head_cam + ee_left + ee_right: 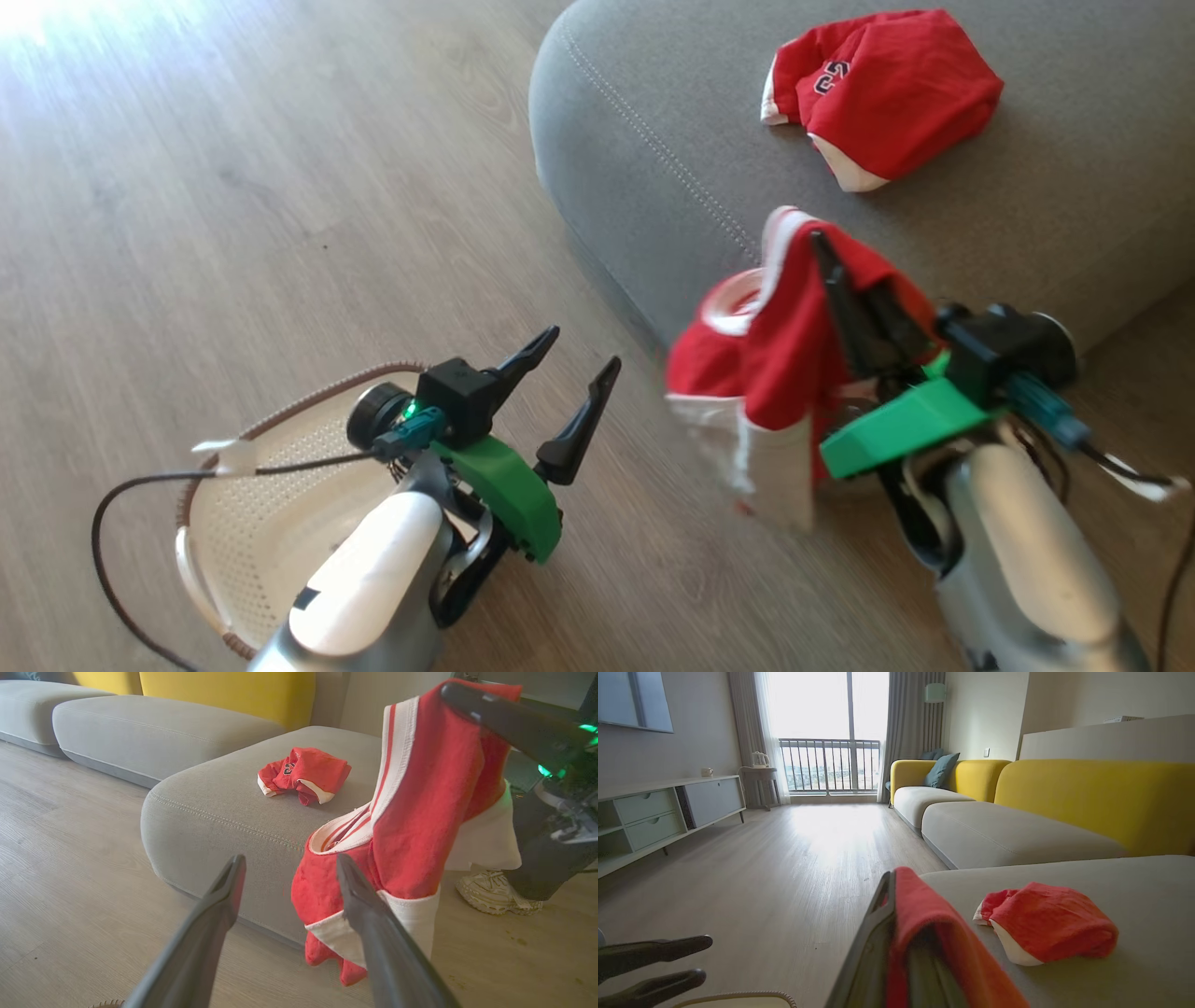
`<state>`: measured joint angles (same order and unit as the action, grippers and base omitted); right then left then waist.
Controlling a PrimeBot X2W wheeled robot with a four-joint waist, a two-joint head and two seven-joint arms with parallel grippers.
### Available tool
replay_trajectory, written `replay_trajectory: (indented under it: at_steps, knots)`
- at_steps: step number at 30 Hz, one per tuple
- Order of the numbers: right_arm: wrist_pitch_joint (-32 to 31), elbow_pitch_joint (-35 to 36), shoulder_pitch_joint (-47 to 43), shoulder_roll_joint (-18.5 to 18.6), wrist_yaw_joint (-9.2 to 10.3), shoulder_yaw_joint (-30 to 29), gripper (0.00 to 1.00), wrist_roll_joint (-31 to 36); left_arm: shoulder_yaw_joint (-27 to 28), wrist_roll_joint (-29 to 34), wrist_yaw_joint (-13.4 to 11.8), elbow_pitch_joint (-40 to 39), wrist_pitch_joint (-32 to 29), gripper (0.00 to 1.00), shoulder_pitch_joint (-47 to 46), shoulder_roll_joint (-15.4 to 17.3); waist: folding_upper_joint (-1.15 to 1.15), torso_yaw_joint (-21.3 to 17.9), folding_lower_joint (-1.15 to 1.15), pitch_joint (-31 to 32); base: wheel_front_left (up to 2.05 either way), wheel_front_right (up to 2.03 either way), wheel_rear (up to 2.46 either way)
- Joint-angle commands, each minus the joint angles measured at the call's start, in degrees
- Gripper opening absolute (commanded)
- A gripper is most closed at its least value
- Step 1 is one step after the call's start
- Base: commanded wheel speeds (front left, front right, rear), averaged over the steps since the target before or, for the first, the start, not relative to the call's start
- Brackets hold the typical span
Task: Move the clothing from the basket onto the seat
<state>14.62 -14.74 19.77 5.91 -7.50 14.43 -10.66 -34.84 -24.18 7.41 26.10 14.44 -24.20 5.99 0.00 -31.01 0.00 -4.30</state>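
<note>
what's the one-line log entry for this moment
stage: transfer to seat | right gripper: shut on red garment | left gripper: open, empty | jersey: lying on seat | basket: on floor by left gripper

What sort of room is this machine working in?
Most likely a home living room: a long yellow-backed sofa with grey cushions, a low pale sideboard with drawers, and a tall curtained balcony window with railings.

We see the pale wood floor (233, 187) carrying the basket (261, 532) at lower left of the head view and the grey seat (653, 140) at upper right, with one crumpled red jersey (882, 93) lying on the seat near the top edge, its dark numerals showing.
</note>
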Motion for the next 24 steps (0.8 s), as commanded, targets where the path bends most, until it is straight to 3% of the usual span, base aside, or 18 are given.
replay_trajectory:
  at_steps: [1, 11, 24]
  knots:
    - [0.4, 3.5, -0.3, -0.6, 0.01, -0.8, 0.00, 0.7, 1.0, -0.8, 0.1, -2.0, 0.6, 1.00, -3.4, 1.1, 0.00, -0.4, 0.00, -0.6, 0.00, 0.00, 0.00]
    - [0.4, 10.8, -5.4, 0.1, 0.01, -8.9, 0.00, 3.8, -2.8, -2.4, 0.1, -3.1, 0.6, 1.00, -4.3, 3.1, 0.00, -1.3, 0.00, -3.8, 0.00, 0.00, 0.00]
    - [0.4, 7.2, 14.6, 9.2, 0.01, -7.8, 0.00, 9.1, -2.4, -1.0, 0.1, -5.6, 0.6, 1.00, -3.3, 8.6, 0.00, -1.6, 0.00, -12.2, 0.00, 0.00, 0.00]
